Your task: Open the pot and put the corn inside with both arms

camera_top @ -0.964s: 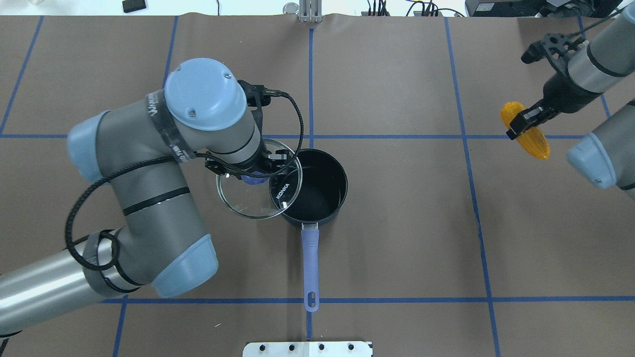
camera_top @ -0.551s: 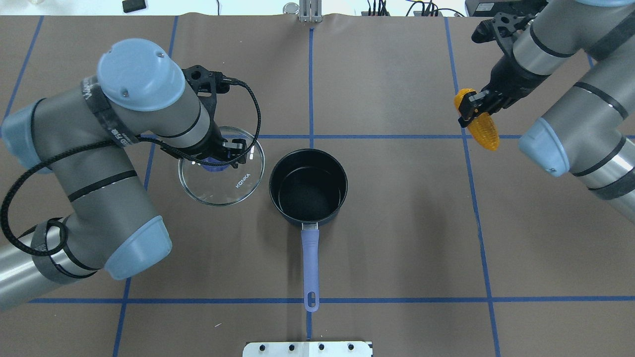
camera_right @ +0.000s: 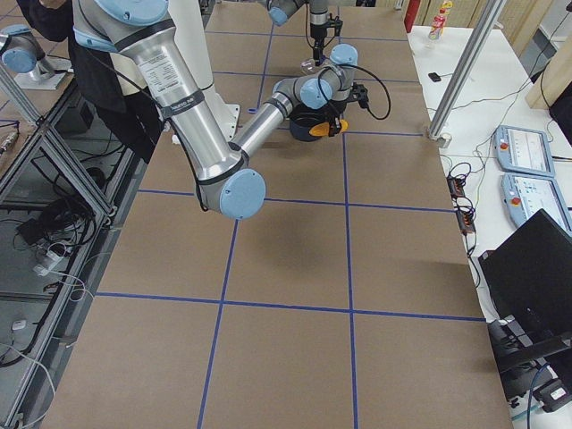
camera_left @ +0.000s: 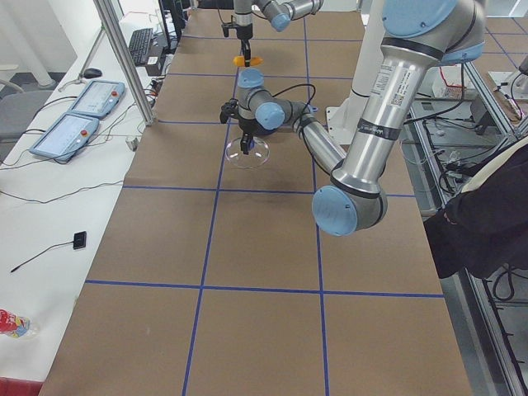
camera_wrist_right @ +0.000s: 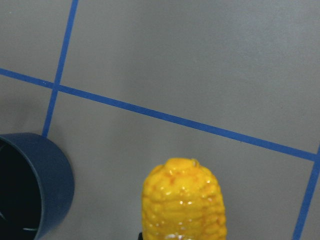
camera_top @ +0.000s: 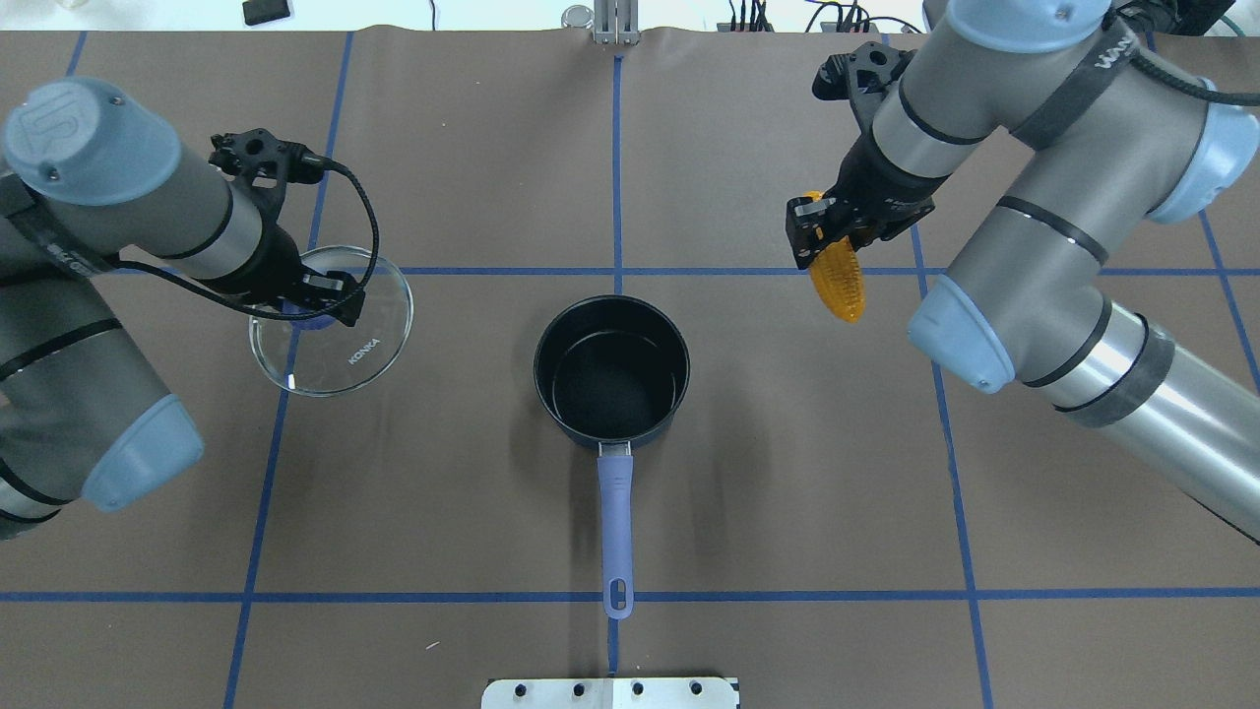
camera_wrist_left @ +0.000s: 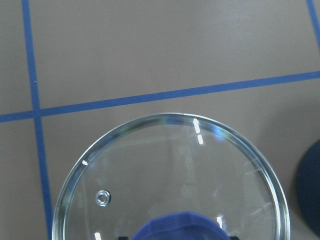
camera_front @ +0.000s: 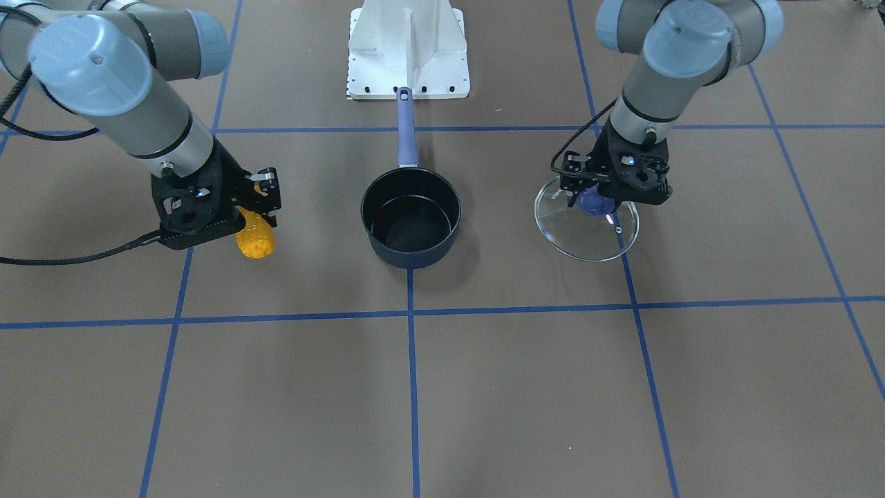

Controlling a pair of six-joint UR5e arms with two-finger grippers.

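Note:
The navy pot [camera_top: 611, 369] stands open and empty at the table's middle, its purple handle [camera_top: 616, 532] pointing toward the robot; it also shows in the front view [camera_front: 411, 218]. My left gripper [camera_top: 313, 307] is shut on the purple knob of the glass lid [camera_top: 340, 330] and holds it left of the pot, apart from it [camera_front: 588, 225]. My right gripper [camera_top: 825, 231] is shut on the orange-yellow corn [camera_top: 838, 280], which hangs right of the pot [camera_front: 254, 235]. The right wrist view shows the corn's tip [camera_wrist_right: 182, 202] and the pot's rim [camera_wrist_right: 35, 187] at the left.
Brown table paper with blue tape lines [camera_top: 617, 167]. A white base plate [camera_front: 408, 52] sits by the handle's end. Cables and a small black device [camera_top: 266, 11] lie past the table's far edge. A person stands beside the table [camera_left: 487, 206].
My left gripper has carried the lid off the pot and further left. My right gripper has moved the corn left, toward the pot.

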